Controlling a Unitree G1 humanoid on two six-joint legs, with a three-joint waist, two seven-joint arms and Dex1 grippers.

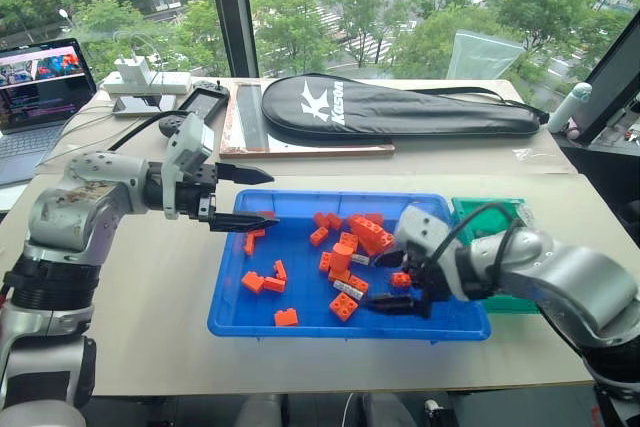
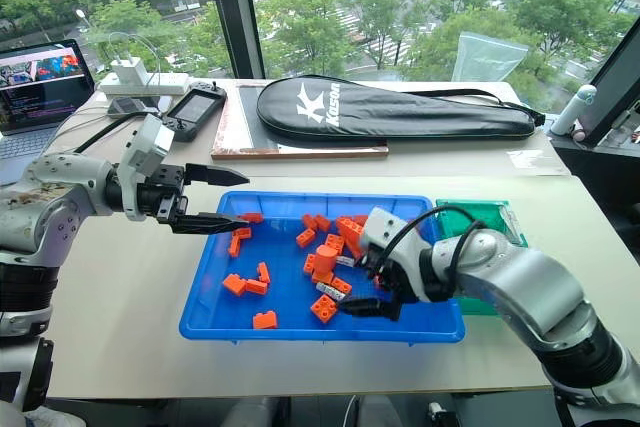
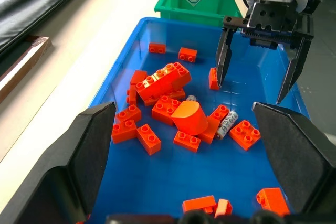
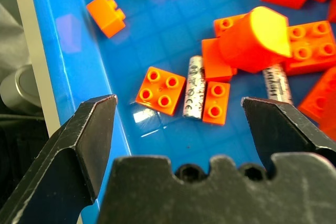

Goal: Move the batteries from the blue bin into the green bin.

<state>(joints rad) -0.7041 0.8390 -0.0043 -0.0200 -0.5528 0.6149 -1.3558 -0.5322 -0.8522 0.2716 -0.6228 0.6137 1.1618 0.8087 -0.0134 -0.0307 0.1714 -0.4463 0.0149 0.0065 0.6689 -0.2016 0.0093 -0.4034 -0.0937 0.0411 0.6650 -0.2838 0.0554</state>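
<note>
My right claw [image 1: 392, 304] hangs inside the blue bin [image 1: 232, 312], near its front wall at the end next to the green bin [image 1: 492, 211]. Its two black fingers stand wide apart with nothing between them and nothing touched. Just below, in the right wrist view, one battery [image 4: 193, 93] lies flat on the blue floor, wedged between a square orange brick [image 4: 160, 90] and a narrower orange brick [image 4: 216, 103]. A second battery [image 4: 276, 82] lies close by, its upper end tucked under a rounded orange piece [image 4: 254, 38]. More loose orange bricks [image 1: 263, 282] are scattered over the middle and the left half of the tray.

My left claw [image 1: 243, 198] is held level above the far left corner of the blue bin, pointing across it toward my right arm. Its fingers are spread apart too, empty, clear of the bricks beneath.

The green bin sits against the blue bin's right end, touching or nearly so. I cannot tell what is inside it. Behind both, on the table [image 1: 160, 287], lies a black racket cover [image 1: 400, 107], with a laptop [image 1: 40, 97] off to the far left.
</note>
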